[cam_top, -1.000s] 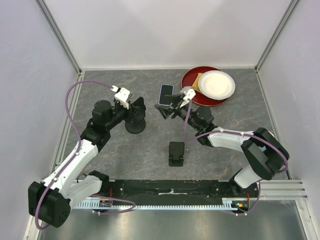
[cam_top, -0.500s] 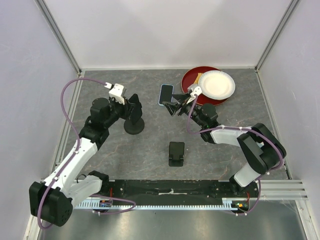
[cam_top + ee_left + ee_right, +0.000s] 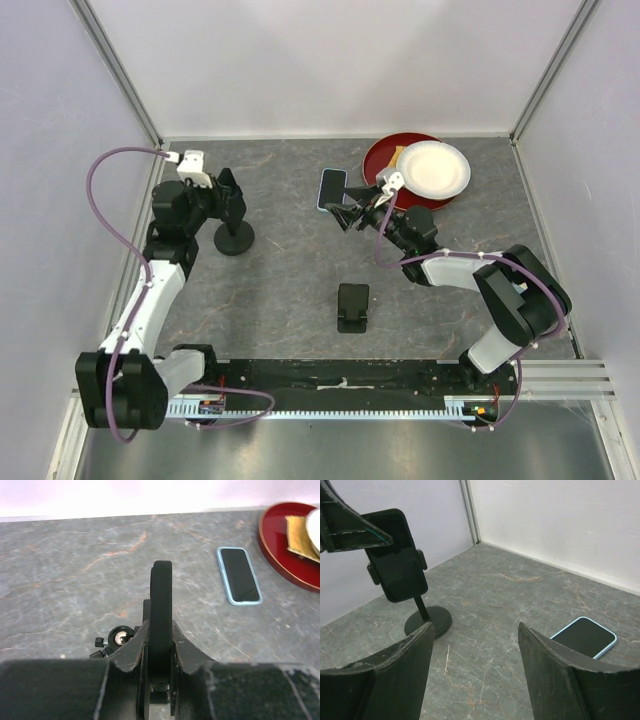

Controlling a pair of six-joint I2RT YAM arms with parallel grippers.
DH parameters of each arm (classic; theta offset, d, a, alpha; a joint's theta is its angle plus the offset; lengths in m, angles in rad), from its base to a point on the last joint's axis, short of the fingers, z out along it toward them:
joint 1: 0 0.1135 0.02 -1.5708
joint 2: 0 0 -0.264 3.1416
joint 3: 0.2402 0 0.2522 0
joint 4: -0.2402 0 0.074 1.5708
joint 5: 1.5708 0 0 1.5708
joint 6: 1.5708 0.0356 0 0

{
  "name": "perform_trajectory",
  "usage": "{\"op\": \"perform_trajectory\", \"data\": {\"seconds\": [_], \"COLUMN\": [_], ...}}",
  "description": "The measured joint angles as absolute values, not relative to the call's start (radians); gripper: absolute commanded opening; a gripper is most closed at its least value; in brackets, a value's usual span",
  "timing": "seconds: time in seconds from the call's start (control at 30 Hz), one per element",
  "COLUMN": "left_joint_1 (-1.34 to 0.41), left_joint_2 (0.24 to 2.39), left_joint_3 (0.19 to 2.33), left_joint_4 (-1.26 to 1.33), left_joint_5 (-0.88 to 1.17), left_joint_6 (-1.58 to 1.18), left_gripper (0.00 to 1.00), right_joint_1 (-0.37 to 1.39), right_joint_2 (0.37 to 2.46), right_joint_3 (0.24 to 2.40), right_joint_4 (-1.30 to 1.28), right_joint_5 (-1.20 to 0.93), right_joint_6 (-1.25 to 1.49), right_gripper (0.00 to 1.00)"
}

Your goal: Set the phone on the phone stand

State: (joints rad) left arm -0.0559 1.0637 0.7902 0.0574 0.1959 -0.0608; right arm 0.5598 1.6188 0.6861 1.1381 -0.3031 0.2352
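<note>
Phone [image 3: 332,188]: flat on desk [image 3: 290,270], screen up, beside red tray [image 3: 376,163]
Phone stand [image 3: 234,241]: cradle clamped by left claw [image 3: 222,190] (carrying it to the left)
Right claw [image 3: 342,217]: spread wide well above phone, held nearly still

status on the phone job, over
Left tool shut on phone stand. Right tool open, short of phone. Phone flat on table, red tray beside, apart.

The left gripper [image 3: 161,652] holds the black phone stand [image 3: 161,592] between its two fingers, the flat holder seen edge-on and upright. To the right, a dark-screened phone in a light blue case [image 3: 239,575] lies flat on the grey marbled table [image 3: 75,555], apart from the stand and near a round red tray [image 3: 272,540].
</note>
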Motion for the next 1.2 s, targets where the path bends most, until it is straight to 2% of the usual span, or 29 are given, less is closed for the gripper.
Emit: {"op": "perform_trajectory", "data": {"seconds": [0.2,0.6,1.2], "left_joint_1": [0.136,0.318,0.390], "left_joint_2": [1.245,1.557,1.758], "left_joint_3": [0.898,1.189,1.300], "left_joint_4": [0.145,0.266,0.332], "left_joint_5": [0.295,0.508,0.604], "left_joint_6": [-0.062,-0.004,0.076], "left_gripper": [0.02,0.02,0.02], "right_joint_1": [0.560,0.560,0.556], "right_joint_2": [1.619,1.624,1.702], "right_joint_3": [0.699,0.706,0.758], "right_joint_4": [1.125,1.116,1.134], "right_joint_5": [-0.292,-0.299,-0.374], "right_joint_6": [0.204,0.187,0.221], "right_gripper": [0.75,0.75,0.75]}}
